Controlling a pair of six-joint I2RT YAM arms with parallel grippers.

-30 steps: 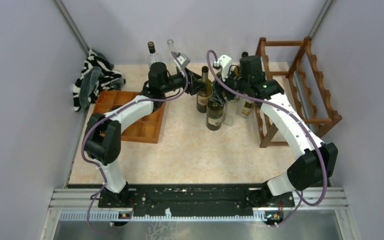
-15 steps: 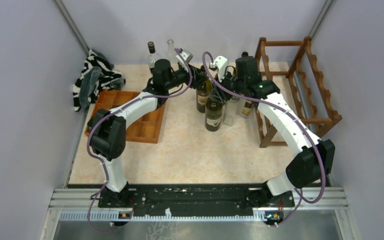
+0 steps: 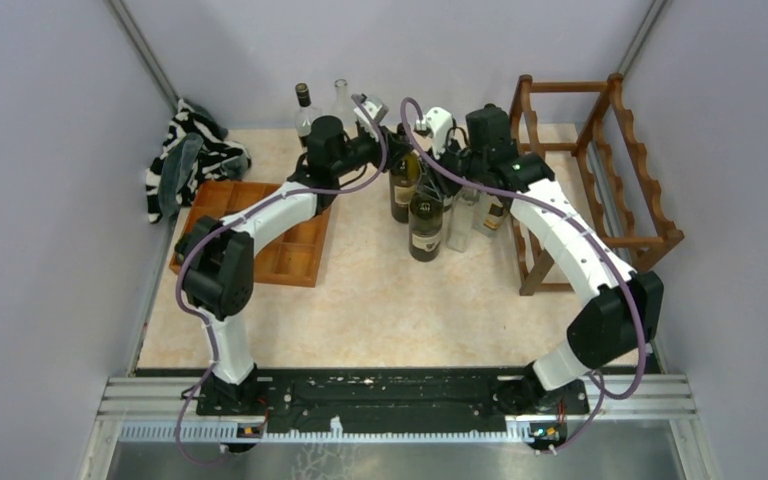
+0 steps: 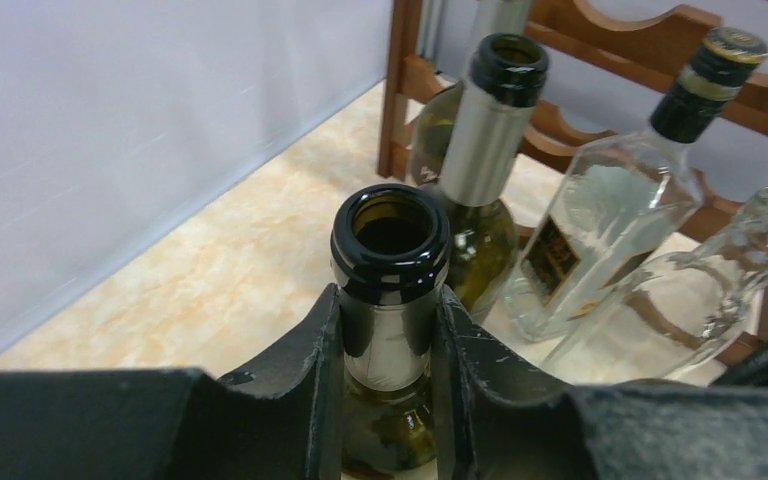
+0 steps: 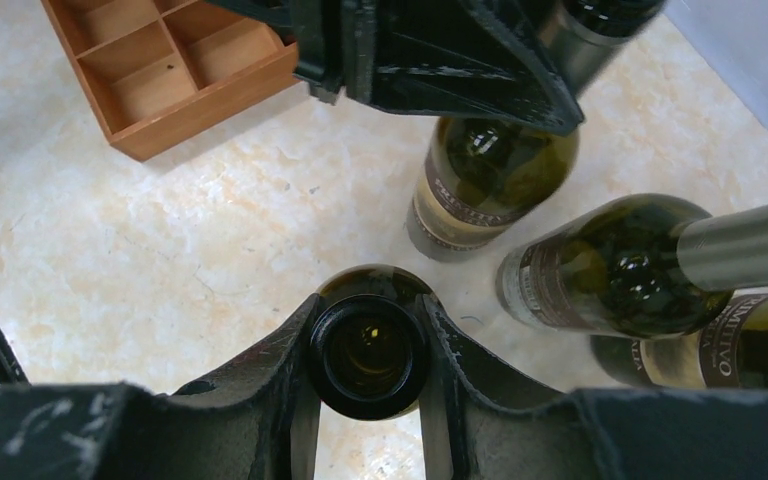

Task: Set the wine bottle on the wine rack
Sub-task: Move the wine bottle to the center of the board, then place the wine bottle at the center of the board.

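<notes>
1. The table [image 3: 380,300] has a pale beige marbled top, closed in by plain lavender-grey walls [image 3: 50,200] on three sides.
2. The wine rack [image 3: 570,87] stands at the table's far right, close along the right wall.
3. The left gripper [image 4: 388,300] is clamped on the neck of the rear wine bottle [image 3: 404,190], one finger pressed to each side just under the lip.
4. The right gripper [image 5: 368,310] likewise pinches the neck of the front wine bottle [image 3: 427,228], which is upright mid-table, left of the rack and apart from it.
5. A clear bottle [image 3: 460,218] and a labelled bottle [image 3: 490,215] crowd between that pair and the rack.
6. An orange-brown tray [image 3: 295,250] lies at the left; a zebra-striped cloth [image 3: 192,150] is heaped in the far left corner.
7. Two more bottles [image 3: 305,108] stand by the back wall.
</notes>
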